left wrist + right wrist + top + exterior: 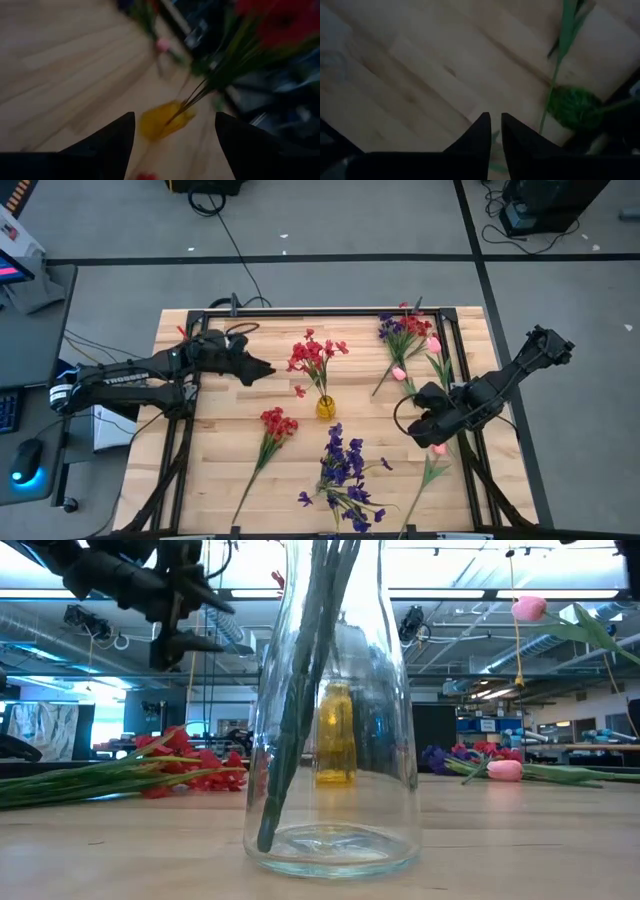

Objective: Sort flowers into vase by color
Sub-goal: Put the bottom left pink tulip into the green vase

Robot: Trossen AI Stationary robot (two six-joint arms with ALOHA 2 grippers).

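A: What is the right gripper (494, 131) doing?
B: Its two dark fingers stand almost together, only a thin slit between them. A thin green stem shows low in that slit, but whether they pinch it I cannot tell. From above, this gripper hangs over the table's right side, with a pink tulip bud (438, 448) just beside it.

A: And the left gripper (174, 131)?
B: Spread wide, holding nothing. It hovers over the table's left part, aimed at the yellow vase (326, 408), where the red flowers (312, 356) stand.

A: The other flowers?
B: One red sprig (276, 423) lies left of the vase, purple blooms (342, 470) stand by the front edge, and a mixed bunch (405, 332) sits at the far right. A clear glass vase (333, 720) holding green stems stands close to the low camera.
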